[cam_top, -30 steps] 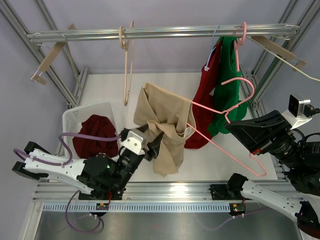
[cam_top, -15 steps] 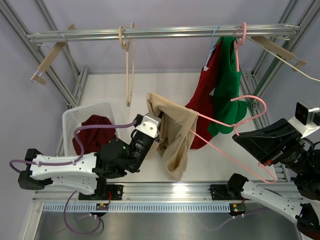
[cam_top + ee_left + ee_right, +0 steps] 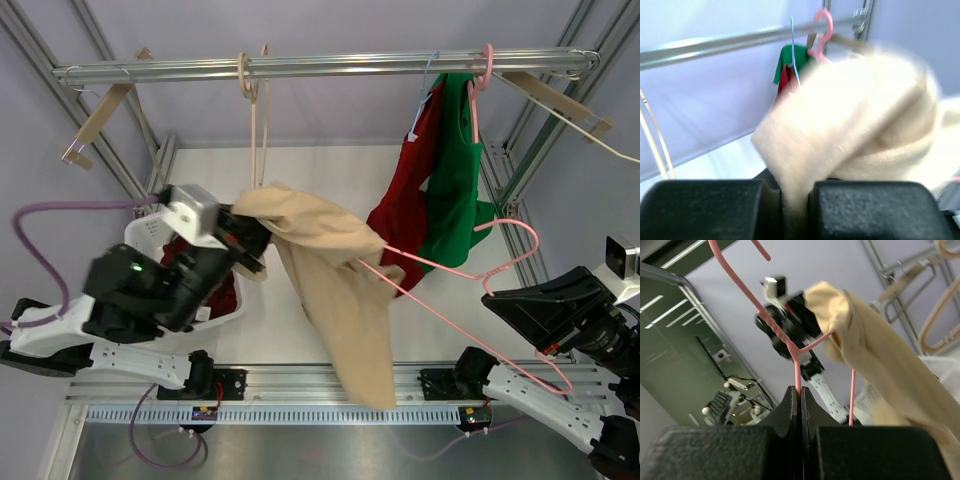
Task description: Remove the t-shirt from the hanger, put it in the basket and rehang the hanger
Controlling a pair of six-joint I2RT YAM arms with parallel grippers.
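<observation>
Left gripper (image 3: 796,200), clamped on a fold of the beige t-shirt (image 3: 335,280), held it raised beside the white basket (image 3: 150,232), one arm of the pink hanger (image 3: 798,371) lodged inside the cloth, while the right gripper (image 3: 800,397) pinched the hanger's wire.

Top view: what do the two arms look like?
Left arm: black joint housings, white links, a white wrist camera block and a looping purple cable. Right arm: black wedge-shaped wrist housing, white lower link, white camera block. Both have black jaws.
</observation>
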